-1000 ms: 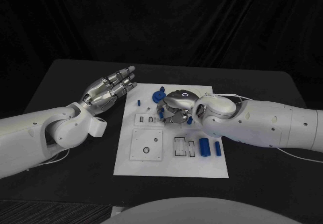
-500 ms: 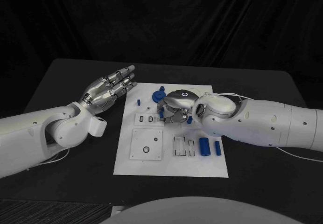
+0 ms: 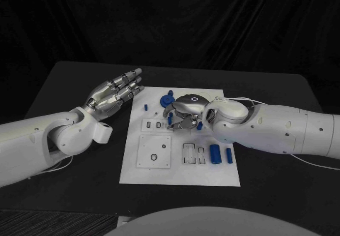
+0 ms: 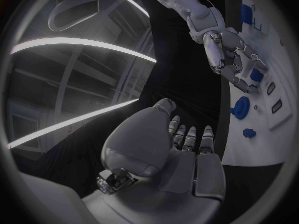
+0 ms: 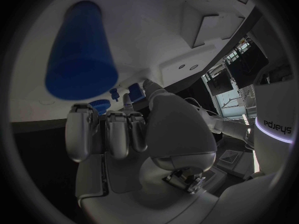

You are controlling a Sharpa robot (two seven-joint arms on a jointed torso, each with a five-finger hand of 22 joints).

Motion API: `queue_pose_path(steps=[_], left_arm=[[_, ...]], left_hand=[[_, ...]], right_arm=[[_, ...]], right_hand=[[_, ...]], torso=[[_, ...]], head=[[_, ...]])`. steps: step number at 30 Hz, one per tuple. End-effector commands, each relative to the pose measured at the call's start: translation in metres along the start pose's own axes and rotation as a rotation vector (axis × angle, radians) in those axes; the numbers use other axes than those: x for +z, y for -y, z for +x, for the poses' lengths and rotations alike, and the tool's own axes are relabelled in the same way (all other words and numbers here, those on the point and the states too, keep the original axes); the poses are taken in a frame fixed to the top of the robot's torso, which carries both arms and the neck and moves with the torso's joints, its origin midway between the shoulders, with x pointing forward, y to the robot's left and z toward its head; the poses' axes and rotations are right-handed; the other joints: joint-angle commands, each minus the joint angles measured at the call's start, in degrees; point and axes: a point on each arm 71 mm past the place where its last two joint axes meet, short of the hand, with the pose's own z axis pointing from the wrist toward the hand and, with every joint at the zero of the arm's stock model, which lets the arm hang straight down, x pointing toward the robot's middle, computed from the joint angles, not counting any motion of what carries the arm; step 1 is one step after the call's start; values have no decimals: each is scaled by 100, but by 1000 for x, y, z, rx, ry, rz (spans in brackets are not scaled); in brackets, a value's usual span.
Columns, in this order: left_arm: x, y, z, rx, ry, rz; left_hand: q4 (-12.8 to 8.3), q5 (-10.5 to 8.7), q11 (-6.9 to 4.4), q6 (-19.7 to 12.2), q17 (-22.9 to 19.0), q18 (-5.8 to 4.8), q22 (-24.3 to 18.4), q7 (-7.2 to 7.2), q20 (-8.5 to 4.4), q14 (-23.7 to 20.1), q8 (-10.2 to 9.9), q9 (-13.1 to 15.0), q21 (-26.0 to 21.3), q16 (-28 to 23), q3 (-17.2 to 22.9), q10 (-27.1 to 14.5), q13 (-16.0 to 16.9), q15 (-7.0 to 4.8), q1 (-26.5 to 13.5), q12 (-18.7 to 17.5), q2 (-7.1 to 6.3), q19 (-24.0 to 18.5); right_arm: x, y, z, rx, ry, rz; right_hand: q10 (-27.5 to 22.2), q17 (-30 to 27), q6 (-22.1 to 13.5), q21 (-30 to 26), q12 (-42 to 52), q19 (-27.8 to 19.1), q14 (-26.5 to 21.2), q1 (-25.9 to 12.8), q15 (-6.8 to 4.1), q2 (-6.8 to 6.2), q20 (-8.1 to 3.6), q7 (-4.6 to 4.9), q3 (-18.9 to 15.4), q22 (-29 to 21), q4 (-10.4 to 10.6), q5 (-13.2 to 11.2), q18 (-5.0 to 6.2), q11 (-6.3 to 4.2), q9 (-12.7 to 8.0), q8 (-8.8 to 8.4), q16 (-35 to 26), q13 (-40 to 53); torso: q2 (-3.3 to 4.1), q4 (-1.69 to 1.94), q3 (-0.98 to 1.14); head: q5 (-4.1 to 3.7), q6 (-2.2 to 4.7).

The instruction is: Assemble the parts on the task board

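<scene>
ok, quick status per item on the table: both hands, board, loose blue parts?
left hand: open, fingers spread, raised beside the board's far left corner, holding nothing
right hand: fingers curled down over the board's middle; whether it holds a part cannot be told
task board: flat on the table
blue gear: on the board's far end
two blue cylinders: lying side by side on the board, right of the slots

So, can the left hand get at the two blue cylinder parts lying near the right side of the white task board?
Probably not easily: the left hand hovers off the white task board's far-left edge, and the right arm lies beside the two blue cylinder parts.
</scene>
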Motion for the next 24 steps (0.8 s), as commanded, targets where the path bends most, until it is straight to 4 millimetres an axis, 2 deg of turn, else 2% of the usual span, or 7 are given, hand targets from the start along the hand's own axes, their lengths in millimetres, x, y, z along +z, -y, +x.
queue_pose_path(steps=[1,4,11,12,14,19,24], left_arm=[[0,1,1,-6,-11,13],[-1,1,1,-6,-9,12],[-1,1,0,-5,-7,12],[-1,1,0,-5,-7,13],[-2,1,0,-3,-4,15],[-3,2,-1,2,5,22],[-5,4,-2,10,17,30]], left_hand=[[17,33,32,-39,-5,61,2,14,50,-11,14,1,-22,-19,31,-2,-1,47,32,2,-16,-8],[17,33,32,-39,-5,61,2,14,50,-11,14,1,-22,-19,31,-2,-1,47,32,2,-16,-8],[10,33,34,-43,-5,60,3,18,51,-11,14,1,-21,-18,56,-3,-1,48,27,2,-17,-7],[10,33,34,-43,-5,60,3,18,51,-11,14,1,-21,-18,56,-3,-1,48,27,2,-17,-7],[-4,32,34,-36,-5,62,4,18,49,-11,16,2,-19,-18,69,-2,1,43,28,11,-34,-5],[-67,25,37,-3,-7,80,9,23,29,-12,28,8,-14,-21,125,2,5,-10,32,34,-112,2],[-104,4,34,-10,-7,92,11,13,14,-12,28,6,-12,-21,135,4,7,-42,14,47,-199,5]], right_arm=[[-2,0,2,1,1,-2],[-2,-1,1,3,10,-9],[-4,-3,-1,6,35,-22],[-5,-3,-2,7,44,-26],[-6,-4,-4,10,73,-37],[-14,-8,-27,3,209,-83],[-27,-8,-64,-29,333,-121]], right_hand=[[601,1509,-64,-26,20,125,591,-95,21,-74,30,-6,-121,1207,98,-224,50,20,-107,-91,15,1510],[601,1509,-57,-36,20,122,591,-115,8,-154,27,-16,-205,1204,254,-407,51,14,-199,-142,15,1510],[601,1509,-113,-84,20,99,591,-57,-2,-251,18,-34,-267,1191,446,-478,61,-1,-316,-224,15,1510],[601,1509,-116,-106,20,89,591,-30,-5,-306,14,-38,-302,1185,551,-530,66,-4,-360,-244,15,1510],[601,1509,-104,-155,20,66,591,-58,-8,-380,11,-34,-368,1170,620,-589,76,-5,-406,-258,15,1510],[601,1509,-59,-366,20,-41,591,-304,4,-354,18,-16,-421,1106,631,-581,121,11,-486,-269,15,1510],[601,1509,-27,-466,20,-99,591,-449,18,-331,33,-18,-412,1079,634,-577,140,18,-537,-271,15,1510]], torso=[[-2,-1,1],[0,-3,1],[0,-2,0],[0,-2,-1],[2,-3,-1],[4,-1,3],[7,1,3]], head=[[8,-11],[11,-16],[21,-33],[23,-35],[30,-41],[50,-47],[51,-48]])
